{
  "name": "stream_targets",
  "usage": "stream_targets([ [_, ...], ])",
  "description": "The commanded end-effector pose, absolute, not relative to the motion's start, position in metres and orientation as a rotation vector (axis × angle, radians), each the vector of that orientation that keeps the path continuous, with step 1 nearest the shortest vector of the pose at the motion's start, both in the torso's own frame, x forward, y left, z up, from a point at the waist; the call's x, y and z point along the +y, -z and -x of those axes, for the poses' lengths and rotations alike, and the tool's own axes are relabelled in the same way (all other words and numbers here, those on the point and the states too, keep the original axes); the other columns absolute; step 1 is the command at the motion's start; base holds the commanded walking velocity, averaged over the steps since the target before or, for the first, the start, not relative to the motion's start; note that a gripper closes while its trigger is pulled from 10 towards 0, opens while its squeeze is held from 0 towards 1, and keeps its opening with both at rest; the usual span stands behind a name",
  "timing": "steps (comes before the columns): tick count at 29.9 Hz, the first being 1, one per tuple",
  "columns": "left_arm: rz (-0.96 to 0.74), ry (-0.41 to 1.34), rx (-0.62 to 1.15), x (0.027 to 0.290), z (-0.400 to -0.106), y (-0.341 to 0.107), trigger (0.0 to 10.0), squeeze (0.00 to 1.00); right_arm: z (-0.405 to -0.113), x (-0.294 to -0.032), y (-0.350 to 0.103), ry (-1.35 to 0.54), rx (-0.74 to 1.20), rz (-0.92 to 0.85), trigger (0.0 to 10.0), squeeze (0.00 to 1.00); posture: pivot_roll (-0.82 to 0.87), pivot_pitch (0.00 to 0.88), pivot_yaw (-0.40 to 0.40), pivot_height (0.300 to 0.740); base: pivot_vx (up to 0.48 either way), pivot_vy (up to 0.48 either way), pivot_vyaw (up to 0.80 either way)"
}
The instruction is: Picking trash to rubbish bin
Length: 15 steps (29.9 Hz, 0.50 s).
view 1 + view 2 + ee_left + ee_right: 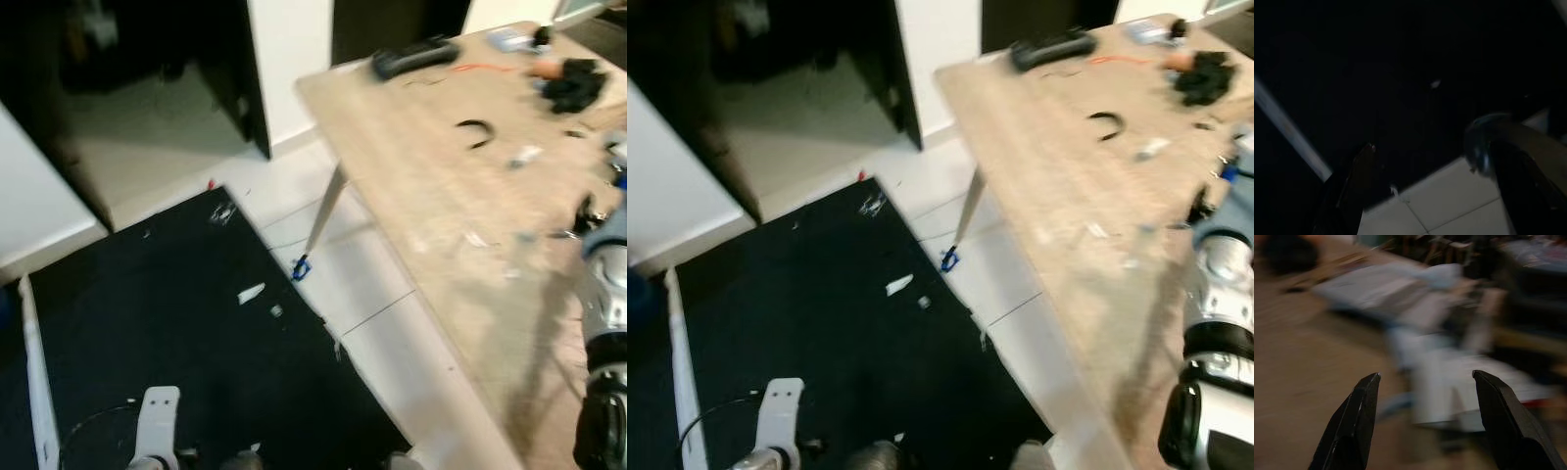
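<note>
Head views blurred, tilted down across a floor and table edge.

Light wooden table (431, 186) on the right, running from near right to far centre. On its far end: a long black device (413, 57), a crumpled black item (576, 83) at far right, a curved black band (476, 130) nearer the middle, small pale scraps (526, 154) scattered toward the right edge. One slim table leg (326, 211) down to the pale tiled floor (392, 343), with a small blue object (300, 268) at its foot.

Black mat (186, 343) covering the near-left floor. Trash on it: a white scrap (251, 293) near the mat's right edge, a smaller grey bit (276, 310) just beside it, a crinkled clear piece (223, 212) at the far corner. Tiny red speck (211, 183) on the tile just beyond the mat. White strip (37, 382) along the mat's left edge.

Left arm (157, 421) low at near left over the mat. Left gripper (1425, 196) in the dim wrist view: two black fingers (1354, 186) spread wide apart, nothing between them, dark mat and pale tile beneath.

Right arm (607, 323) at near right, raised over the table. Right gripper (1425, 426) released, fingers (1359, 421) well apart and empty, above the tabletop; beyond them, blurred pale objects, not identifiable.
</note>
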<state>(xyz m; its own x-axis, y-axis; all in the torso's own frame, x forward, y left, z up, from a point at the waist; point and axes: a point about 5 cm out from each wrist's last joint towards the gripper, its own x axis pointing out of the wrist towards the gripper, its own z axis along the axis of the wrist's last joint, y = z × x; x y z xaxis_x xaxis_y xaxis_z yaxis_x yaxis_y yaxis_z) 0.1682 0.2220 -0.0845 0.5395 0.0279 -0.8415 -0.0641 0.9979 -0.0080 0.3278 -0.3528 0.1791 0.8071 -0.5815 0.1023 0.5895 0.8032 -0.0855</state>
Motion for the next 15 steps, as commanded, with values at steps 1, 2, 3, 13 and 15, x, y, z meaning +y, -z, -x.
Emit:
stream_targets([
  [1,0.011,-0.066,1.032,0.230,-0.160,0.086,10.0,0.00,-0.333,-0.343,-0.181,0.592,-0.085,0.103,10.0,0.00,0.01,0.105,0.073,0.740,0.000,0.000,-0.80],
  [2,0.008,-0.067,1.033,0.230,-0.160,0.087,10.0,0.00,-0.334,-0.341,-0.181,0.583,-0.093,0.089,10.0,0.00,0.01,0.105,0.073,0.740,0.000,0.000,-0.80],
  [3,0.006,-0.067,1.034,0.230,-0.159,0.087,10.0,0.00,-0.336,-0.338,-0.183,0.563,-0.110,0.069,10.0,0.00,0.01,0.105,0.073,0.740,0.000,0.000,-0.80],
  [13,-0.005,-0.067,1.043,0.230,-0.156,0.088,10.0,0.00,-0.351,-0.316,-0.189,0.418,-0.151,0.077,10.0,0.00,0.01,0.105,0.069,0.740,0.000,0.000,-0.80],
  [15,-0.008,-0.068,1.045,0.229,-0.156,0.088,10.0,0.00,-0.356,-0.297,-0.198,0.264,-0.224,0.046,10.0,0.00,0.01,0.105,0.069,0.740,0.000,0.000,-0.80],
])
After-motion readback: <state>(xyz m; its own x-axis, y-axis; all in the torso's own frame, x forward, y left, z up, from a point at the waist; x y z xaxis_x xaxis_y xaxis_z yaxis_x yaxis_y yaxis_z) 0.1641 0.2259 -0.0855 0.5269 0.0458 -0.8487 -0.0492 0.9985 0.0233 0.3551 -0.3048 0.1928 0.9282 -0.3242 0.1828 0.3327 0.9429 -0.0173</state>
